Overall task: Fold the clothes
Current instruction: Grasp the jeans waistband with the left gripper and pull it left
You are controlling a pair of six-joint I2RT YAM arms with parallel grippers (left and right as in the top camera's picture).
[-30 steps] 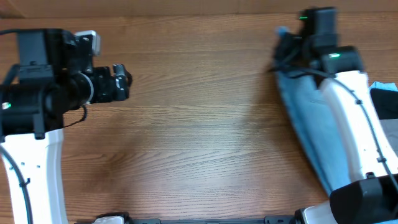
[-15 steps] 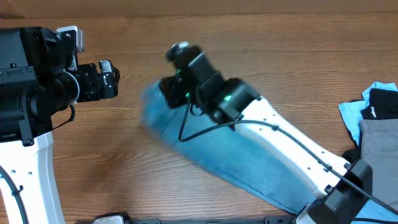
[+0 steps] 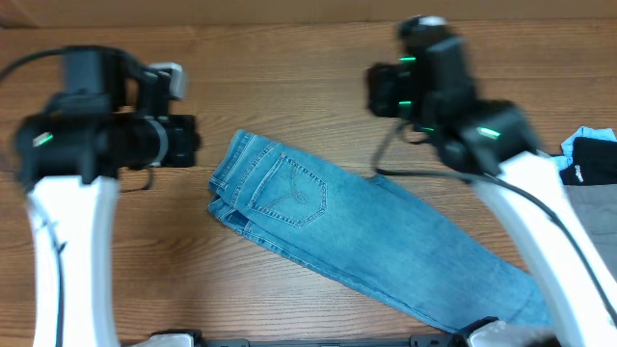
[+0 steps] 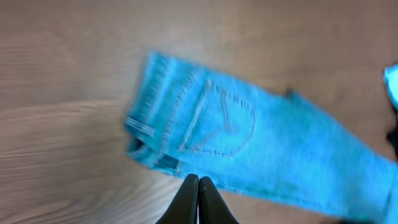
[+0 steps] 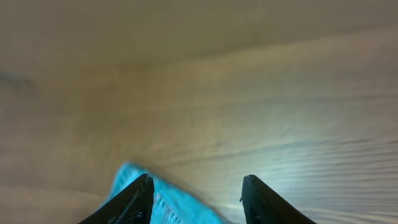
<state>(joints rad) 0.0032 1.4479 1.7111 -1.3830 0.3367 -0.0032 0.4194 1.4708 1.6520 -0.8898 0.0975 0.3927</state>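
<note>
The light-blue jeans point(image 3: 366, 226) lie flat and slantwise across the middle of the table, with the waistband and a stitched back pocket point(image 3: 289, 191) at the left and the legs running to the lower right. My left gripper point(image 3: 191, 145) hovers just left of the waistband. In the left wrist view it point(image 4: 199, 182) is shut on nothing, its tips over bare wood beside the jeans point(image 4: 249, 130). My right gripper point(image 3: 384, 94) is raised behind the jeans, open and empty point(image 5: 198, 182), with a corner of denim point(image 5: 180, 211) below it.
At the right edge lie a black and pale-blue garment point(image 3: 590, 159) and a grey garment point(image 3: 596, 217). The wooden table point(image 3: 308, 67) shows bare wood at the back and front left. The right arm's white link point(image 3: 540, 222) crosses over the jeans' legs.
The right arm carried the jeans from the right side to the middle, let them go and drew back with its jaws open. The left gripper shut and shifted slightly.
</note>
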